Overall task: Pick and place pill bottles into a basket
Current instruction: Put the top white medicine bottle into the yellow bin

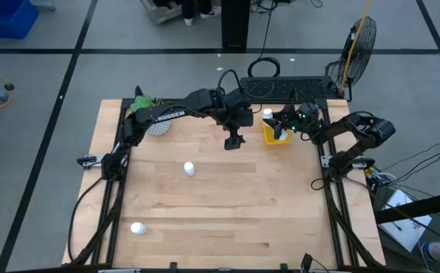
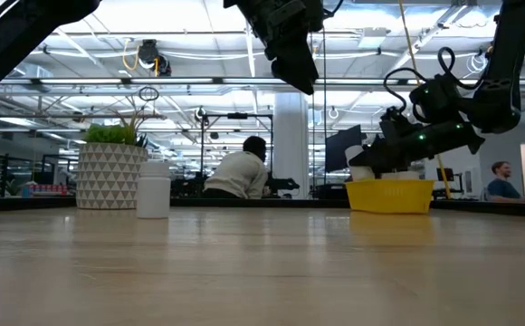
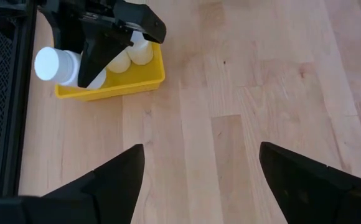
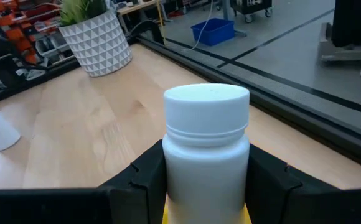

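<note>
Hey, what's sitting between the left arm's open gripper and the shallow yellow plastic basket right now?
Nothing: in the left wrist view, only bare light wooden tabletop lies between the left gripper and the shallow yellow plastic basket.

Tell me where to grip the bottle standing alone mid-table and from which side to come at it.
Grip the pill bottle across its round body just below the cap, coming straight down. It stands upright with bare wood all round, so no side is blocked. The left gripper, open and empty, hangs nearest; the right gripper holds another bottle over the basket.
</note>
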Robot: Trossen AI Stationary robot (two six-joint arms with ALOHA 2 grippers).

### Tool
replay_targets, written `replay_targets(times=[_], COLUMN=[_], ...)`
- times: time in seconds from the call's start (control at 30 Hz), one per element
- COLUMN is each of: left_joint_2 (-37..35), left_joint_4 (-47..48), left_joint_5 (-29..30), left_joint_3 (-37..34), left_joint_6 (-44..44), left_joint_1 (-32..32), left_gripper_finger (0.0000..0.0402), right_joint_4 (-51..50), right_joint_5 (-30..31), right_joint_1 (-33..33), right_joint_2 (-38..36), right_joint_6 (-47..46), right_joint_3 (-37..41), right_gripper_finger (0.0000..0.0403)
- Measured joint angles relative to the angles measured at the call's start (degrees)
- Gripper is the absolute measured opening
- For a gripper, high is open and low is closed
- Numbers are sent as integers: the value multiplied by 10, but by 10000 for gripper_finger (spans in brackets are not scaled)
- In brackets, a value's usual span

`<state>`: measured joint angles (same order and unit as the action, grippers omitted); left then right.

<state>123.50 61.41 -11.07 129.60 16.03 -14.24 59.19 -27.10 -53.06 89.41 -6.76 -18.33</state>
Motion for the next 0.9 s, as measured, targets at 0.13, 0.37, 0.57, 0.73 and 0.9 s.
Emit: replay_targets(times=[0.13,0.37,0.57,0.73,0.9], left_joint_2=[0,0,0,0,0], left_joint_4=[0,-2,-2,-2,-1], left_joint_5=[0,-10,-15,-15,-15], left_joint_3=[0,0,0,0,0], left_joint_6=[0,0,0,0,0], left_joint_1=[0,1,1,1,1], left_gripper_finger=[315,325,319,313,321], right_joint_4=[-14,-24,-22,-22,-22], right_joint_5=[26,38,50,80,91], right_joint_1=[-1,-1,-1,-1,-1], right_joint_2=[0,0,0,0,0], right_joint_6=[4,14,3,-24,-31], right_joint_3=[-1,-2,-2,-2,-2], right_gripper_finger=[149,149,149,229,326])
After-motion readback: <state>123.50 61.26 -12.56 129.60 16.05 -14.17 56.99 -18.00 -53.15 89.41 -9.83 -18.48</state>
